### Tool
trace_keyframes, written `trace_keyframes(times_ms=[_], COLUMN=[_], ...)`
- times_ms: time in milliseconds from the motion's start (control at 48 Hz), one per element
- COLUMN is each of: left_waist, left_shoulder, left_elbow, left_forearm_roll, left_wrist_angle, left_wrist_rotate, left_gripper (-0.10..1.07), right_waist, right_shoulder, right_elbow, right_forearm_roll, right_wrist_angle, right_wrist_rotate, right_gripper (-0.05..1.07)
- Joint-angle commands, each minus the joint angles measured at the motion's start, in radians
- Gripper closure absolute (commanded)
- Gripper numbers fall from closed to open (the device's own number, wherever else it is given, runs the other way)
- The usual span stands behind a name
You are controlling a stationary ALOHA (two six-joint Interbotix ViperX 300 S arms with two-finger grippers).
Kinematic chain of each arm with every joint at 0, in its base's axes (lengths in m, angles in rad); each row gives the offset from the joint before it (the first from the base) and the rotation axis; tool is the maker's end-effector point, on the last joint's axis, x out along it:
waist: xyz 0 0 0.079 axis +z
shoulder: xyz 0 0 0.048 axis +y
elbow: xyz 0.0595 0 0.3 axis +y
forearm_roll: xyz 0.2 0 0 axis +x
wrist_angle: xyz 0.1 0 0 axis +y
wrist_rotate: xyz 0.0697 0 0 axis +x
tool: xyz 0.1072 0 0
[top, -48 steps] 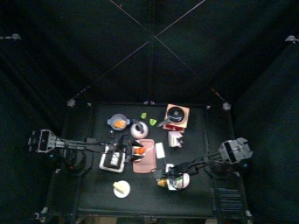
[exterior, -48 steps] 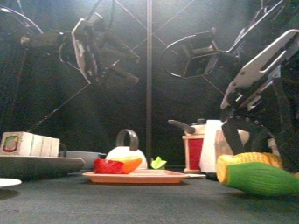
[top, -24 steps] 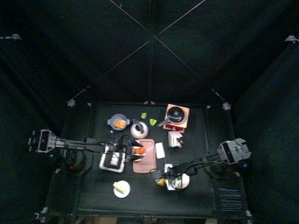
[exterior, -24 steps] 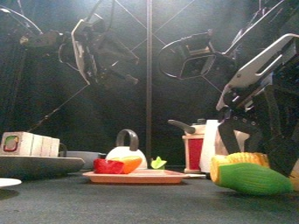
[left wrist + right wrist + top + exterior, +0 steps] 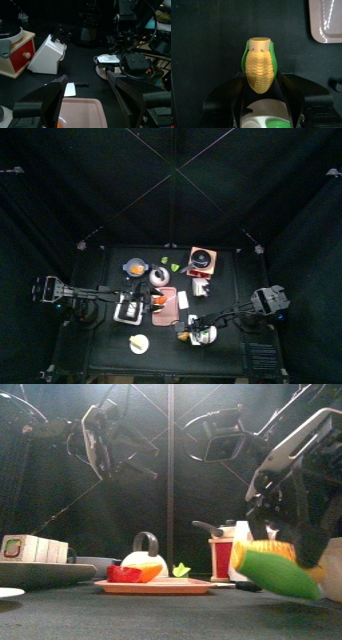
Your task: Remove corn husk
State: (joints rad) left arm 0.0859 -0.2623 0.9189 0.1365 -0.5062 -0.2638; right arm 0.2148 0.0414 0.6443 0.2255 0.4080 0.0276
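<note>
Two claws were yours: the right claw (image 5: 259,97) had its jaws on either side of the corn (image 5: 260,67), touching its green husk (image 5: 281,574), with the cob tilted just above the worktop (image 5: 134,616) at its front right. Your left claw (image 5: 87,85) hung released over the pink tray (image 5: 81,112).

You find no readable text, label, brand, number or sign in any of your views; nothing on the table carries legible lettering.
</note>
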Motion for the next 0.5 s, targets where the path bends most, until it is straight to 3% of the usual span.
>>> trace_keyframes(times_ms=[0,208,479], left_waist=[0.003,0.003,0.003], left_shoulder=[-0.021,-0.034,-0.034], left_elbow=[-0.005,0.003,0.003], left_forearm_roll=[-0.002,-0.002,-0.002], left_wrist_angle=[-0.006,-0.012,-0.015], left_wrist_rotate=[0.000,0.000,0.002], left_gripper=[0.01,0.01,0.01], right_waist=[-0.032,-0.072,-0.091], right_shoulder=[-0.104,-0.213,-0.253], right_elbow=[0.021,0.130,0.173], right_forearm_roll=[0.000,0.000,-0.029], right_wrist_angle=[-0.061,-0.209,-0.357], right_wrist_rotate=[0.002,-0.003,-0.012], right_gripper=[0.52,0.52,0.52])
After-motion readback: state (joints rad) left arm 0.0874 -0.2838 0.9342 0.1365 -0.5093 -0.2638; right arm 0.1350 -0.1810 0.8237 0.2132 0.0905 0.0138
